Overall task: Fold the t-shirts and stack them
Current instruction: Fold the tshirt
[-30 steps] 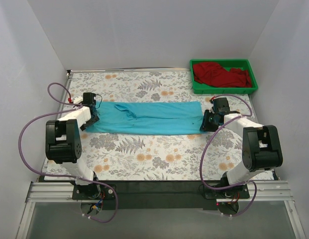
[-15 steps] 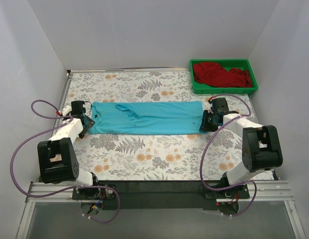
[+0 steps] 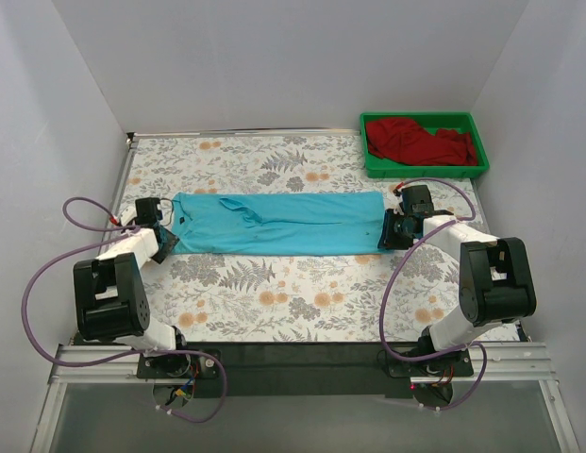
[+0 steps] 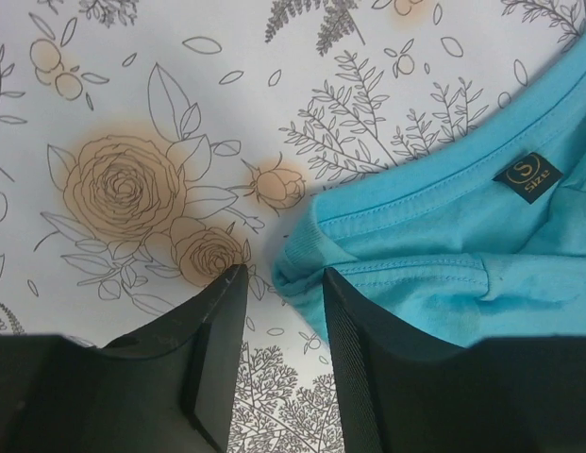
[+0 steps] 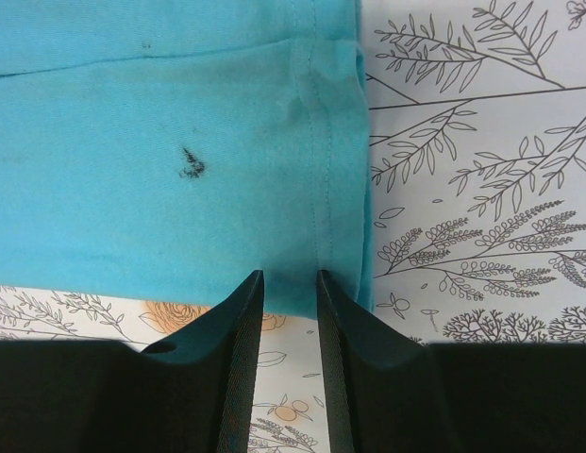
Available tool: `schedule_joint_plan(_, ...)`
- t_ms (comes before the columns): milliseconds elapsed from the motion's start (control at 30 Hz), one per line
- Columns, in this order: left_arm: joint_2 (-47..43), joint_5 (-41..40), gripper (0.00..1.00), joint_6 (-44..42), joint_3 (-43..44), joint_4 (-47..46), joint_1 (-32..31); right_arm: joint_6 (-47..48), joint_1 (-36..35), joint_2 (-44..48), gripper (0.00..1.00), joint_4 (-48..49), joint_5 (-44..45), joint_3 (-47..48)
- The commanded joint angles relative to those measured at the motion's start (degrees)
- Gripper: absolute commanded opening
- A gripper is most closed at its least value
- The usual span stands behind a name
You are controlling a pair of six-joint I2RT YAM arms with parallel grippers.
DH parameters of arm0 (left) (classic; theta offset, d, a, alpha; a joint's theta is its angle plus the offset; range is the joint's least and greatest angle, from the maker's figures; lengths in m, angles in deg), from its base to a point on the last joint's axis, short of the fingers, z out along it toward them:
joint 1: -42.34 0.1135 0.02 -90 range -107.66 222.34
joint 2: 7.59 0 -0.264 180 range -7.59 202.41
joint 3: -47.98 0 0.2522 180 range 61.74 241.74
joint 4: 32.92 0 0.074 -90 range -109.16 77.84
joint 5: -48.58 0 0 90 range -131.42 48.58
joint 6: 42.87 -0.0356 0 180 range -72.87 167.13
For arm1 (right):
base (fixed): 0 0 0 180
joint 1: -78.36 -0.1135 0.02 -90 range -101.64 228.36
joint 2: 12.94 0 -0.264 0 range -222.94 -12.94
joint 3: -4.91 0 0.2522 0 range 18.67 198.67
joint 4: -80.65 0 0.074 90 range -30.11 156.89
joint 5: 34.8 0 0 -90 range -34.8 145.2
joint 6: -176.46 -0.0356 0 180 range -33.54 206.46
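Note:
The turquoise-blue t-shirt (image 3: 274,224) lies as a long folded strip across the middle of the table, with its collar and size label (image 4: 527,174) at the left end. My left gripper (image 3: 162,240) is low at that end's near corner. In the left wrist view the left gripper (image 4: 284,274) is open, and a bunched corner of the shirt (image 4: 302,269) sits at the gap between its tips. My right gripper (image 3: 388,229) is at the shirt's right hem. In the right wrist view the right gripper (image 5: 291,274) is open, tips at the hem's near edge (image 5: 321,189). The dark red t-shirt (image 3: 420,142) lies crumpled in the tray.
A green plastic tray (image 3: 425,173) stands at the back right corner of the table. White walls close in the table on three sides. Purple cables loop out from both arms, the left loop (image 3: 38,274) reaching past the table's left edge.
My left arm has swung out to the left and its gripper has come down to the shirt's near left corner, its jaws narrowing. The right gripper has edged slightly towards the hem.

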Motion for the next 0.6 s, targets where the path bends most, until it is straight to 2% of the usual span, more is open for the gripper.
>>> schedule_joint_plan(0,2.0,0.3,0.36,-1.6,-0.2,-2.2,0.4,0.4,-0.2,-0.9,0.32,-2.1,0.7,-0.7)
schedule_joint_plan(133,4.1,2.5,0.25,-2.9,0.4,-3.0,0.4,0.5,-0.1,-0.9,0.31,-2.3,1.7,-1.0)
schedule_joint_plan(233,4.7,2.4,0.10,-3.7,0.7,-2.8,0.4,0.6,-0.1,-1.0,0.31,-2.7,2.9,-1.0)
schedule_joint_plan(267,4.6,1.4,0.02,-4.2,1.1,-2.2,0.4,0.9,-0.1,-1.1,0.31,-2.9,3.5,-0.9)
schedule_joint_plan(333,4.3,-2.1,0.01,-5.3,3.7,0.8,0.4,1.2,0.5,-1.1,0.31,-3.5,5.0,-1.0)
schedule_joint_plan(367,4.2,-7.8,0.01,-5.3,5.1,2.4,0.4,1.6,0.6,-0.9,0.31,-3.6,5.3,-1.1)
schedule_joint_plan(400,4.2,-10.2,0.01,-5.0,7.3,4.1,0.4,1.8,0.6,-0.8,0.31,-3.6,5.6,-1.2)
schedule_joint_plan(567,4.0,-17.2,0.00,-3.5,8.8,8.0,0.4,2.1,0.9,-0.9,0.31,-4.5,7.9,-1.2)
